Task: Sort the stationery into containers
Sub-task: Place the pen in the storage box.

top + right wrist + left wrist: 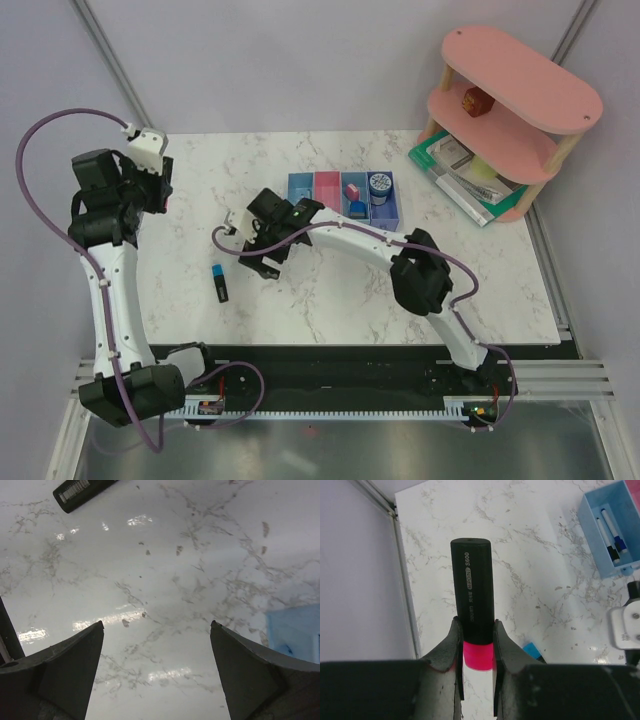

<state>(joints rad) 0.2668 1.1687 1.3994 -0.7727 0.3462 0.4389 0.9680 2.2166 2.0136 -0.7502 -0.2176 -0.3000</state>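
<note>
**Left claw gripped the pink highlighter above the marble tabletop; right claw hung wide open, holding nothing.**

Only the left wrist view showed two thin pens lying in the light blue bin, along with the print on the pink highlighter's black barrel. Only the top view took in all four joined bins, in a row at the far side of the tabletop. There, one pink eraser and one blue cube sat in the blue bin, and one tape roll in the violet-blue bin. The second of two highlighters, the blue highlighter, lay flat on the tabletop near the right claw, apart from the bins. The right wrist view caught only its black barrel.
</note>
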